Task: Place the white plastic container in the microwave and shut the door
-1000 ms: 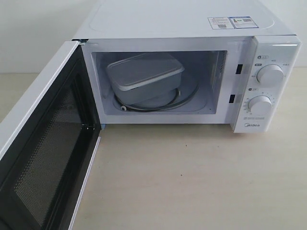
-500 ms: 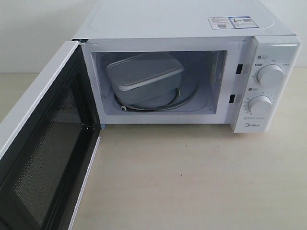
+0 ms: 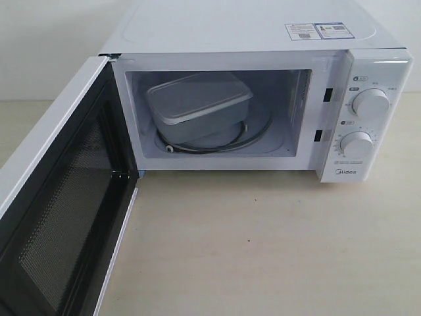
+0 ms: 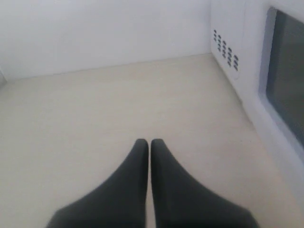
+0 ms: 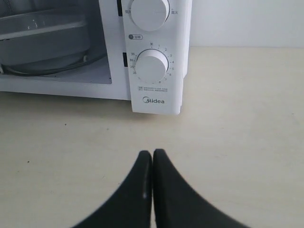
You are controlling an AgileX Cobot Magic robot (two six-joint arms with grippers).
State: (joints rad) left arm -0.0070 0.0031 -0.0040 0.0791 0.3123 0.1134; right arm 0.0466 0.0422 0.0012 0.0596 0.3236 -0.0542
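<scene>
Left gripper [image 4: 149, 142]: the 2 black fingers [image 4: 175, 194] are pressed together, tips touching, nothing between them. It hangs over the bare beige table [image 4: 95, 118], no contact that I can see. Off to its side in the left wrist view are a white panel with a block of vent holes [image 4: 225, 50] and the outer face of the door [image 3: 59, 217] with its dark window [image 4: 287, 71]. The gripper is near the door, not touching it.

Right gripper [image 5: 152, 154]: same state, fingers pinched tight on each other, holding nothing. It is over the table in front of the control panel. Straight ahead of the tips is the Midea logo [image 5: 154, 100], with the lower knob [image 5: 151, 66] above it and the upper knob [image 5: 149, 12] above that, cut off by the frame edge. There is a clear gap between the tips and the panel.

Neither gripper shows in the exterior view.

The white plastic container [image 3: 197, 102] is inside the microwave [image 3: 250, 26], lid on. It sits on the turntable [image 3: 253, 135], left of cavity center and skewed relative to the cavity walls. It looks tilted, with the near-left end lower, though I cannot tell that for certain.

The door is wide open, hinged on the left of the exterior view and swung toward the camera, with the black inner frame and mesh facing the cavity. Door not yet shut.

There are 2 stickers [image 3: 316, 30] on the microwave top, near the right front corner.
</scene>
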